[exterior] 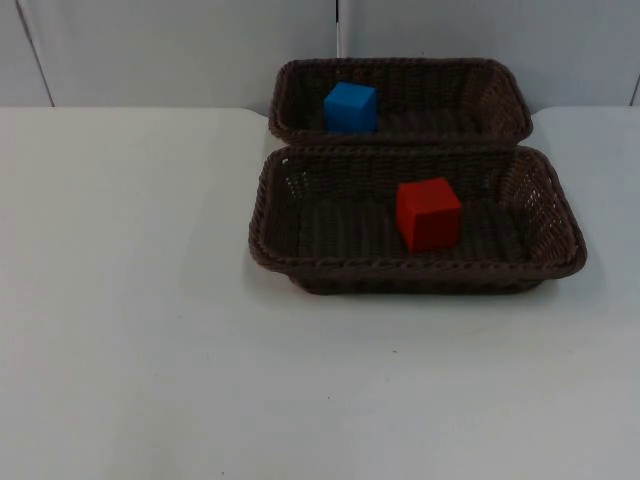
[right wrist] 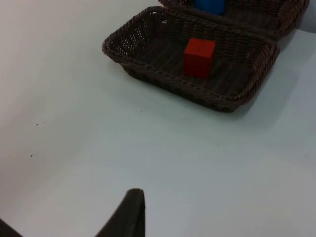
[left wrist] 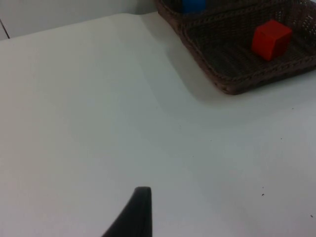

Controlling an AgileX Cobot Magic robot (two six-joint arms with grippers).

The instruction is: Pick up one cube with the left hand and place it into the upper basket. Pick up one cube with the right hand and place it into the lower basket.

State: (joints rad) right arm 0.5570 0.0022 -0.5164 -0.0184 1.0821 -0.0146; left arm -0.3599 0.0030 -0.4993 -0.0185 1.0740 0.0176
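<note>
Two dark brown woven baskets stand one behind the other at the back middle of the table. The blue cube (exterior: 350,107) lies in the upper basket (exterior: 500,95), at its left end. The red cube (exterior: 428,213) lies in the lower basket (exterior: 270,215), a little right of its middle. The left wrist view has the red cube (left wrist: 270,39) and the lower basket (left wrist: 207,59) well ahead of my left gripper (left wrist: 140,210), which waits over bare table. My right gripper (right wrist: 131,215) also waits over bare table, with the red cube (right wrist: 199,57) and the lower basket (right wrist: 148,69) far ahead of it.
The white table (exterior: 150,330) stretches wide to the left of and in front of the baskets. The grey partition wall (exterior: 150,50) stands right behind the upper basket.
</note>
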